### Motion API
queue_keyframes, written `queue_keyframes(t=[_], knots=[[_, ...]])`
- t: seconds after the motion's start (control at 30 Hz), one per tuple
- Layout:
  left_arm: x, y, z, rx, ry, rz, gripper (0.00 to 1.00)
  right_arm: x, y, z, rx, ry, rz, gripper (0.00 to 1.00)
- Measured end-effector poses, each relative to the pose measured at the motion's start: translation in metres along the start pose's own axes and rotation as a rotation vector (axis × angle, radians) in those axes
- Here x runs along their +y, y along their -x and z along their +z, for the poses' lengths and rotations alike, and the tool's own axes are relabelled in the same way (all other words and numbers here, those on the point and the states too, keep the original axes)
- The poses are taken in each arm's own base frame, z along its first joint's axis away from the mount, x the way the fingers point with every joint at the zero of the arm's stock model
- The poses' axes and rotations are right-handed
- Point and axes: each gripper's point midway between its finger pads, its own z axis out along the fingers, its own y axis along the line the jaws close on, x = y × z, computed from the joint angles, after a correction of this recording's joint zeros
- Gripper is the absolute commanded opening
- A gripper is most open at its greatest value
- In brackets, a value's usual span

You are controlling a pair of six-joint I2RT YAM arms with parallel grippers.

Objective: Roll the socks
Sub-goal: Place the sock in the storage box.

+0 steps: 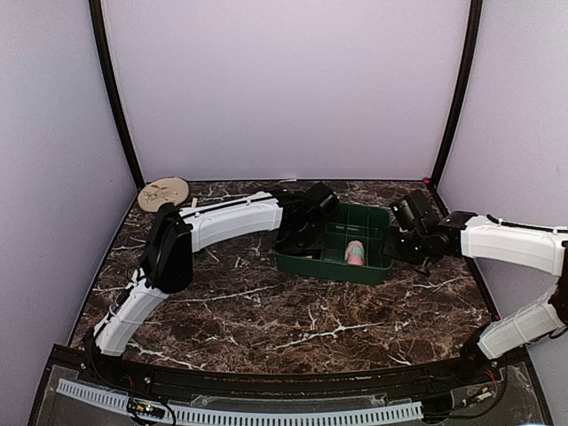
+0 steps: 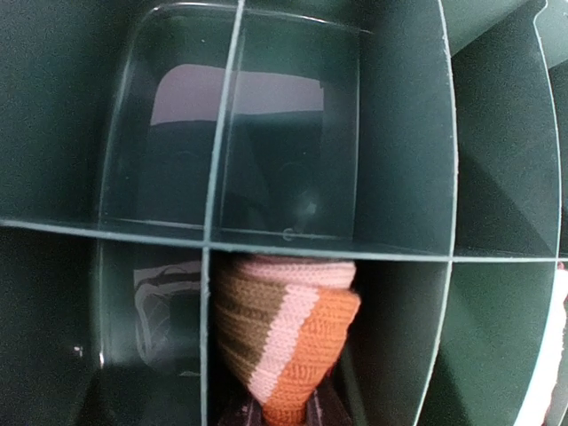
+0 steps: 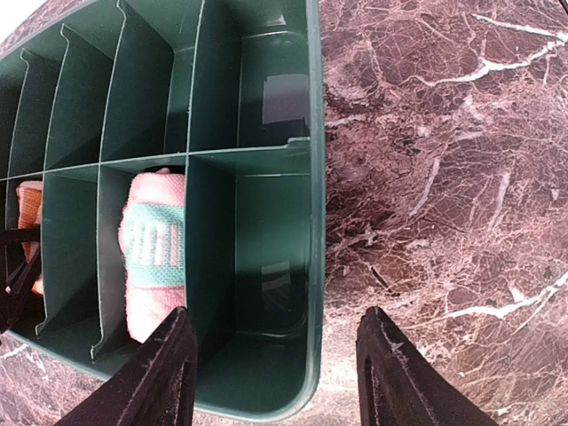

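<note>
Pink sock (image 3: 155, 257) lies along slot (image 3: 111, 302) — right jaws wide, left jaws pinch striped sock (image 2: 284, 337).

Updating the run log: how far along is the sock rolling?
Done: pink sock sits rolled in a green tray compartment. In hand: left claw seems shut on the striped sock, bundled, inside another compartment. Right claw is open, empty, at the tray's end wall. Left: release it, withdraw.

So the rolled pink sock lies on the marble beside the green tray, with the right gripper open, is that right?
Not quite: the pink sock sits inside a compartment of the green tray, as the right wrist view shows; the right gripper is open.
</note>
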Motion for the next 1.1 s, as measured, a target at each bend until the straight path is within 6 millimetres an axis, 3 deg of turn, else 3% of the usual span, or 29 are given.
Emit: queue_keyframes(t=[0.53, 1.1], knots=[[-0.011, -0.002, 0.001, 0.031, -0.064, 0.018, 0.36, 0.006, 0.003, 0.007, 0.001, -0.001, -0.001, 0.57], [-0.008, 0.008, -0.007, -0.019, -0.04, 0.023, 0.39, 0.016, 0.015, 0.003, -0.021, 0.02, 0.005, 0.57]])
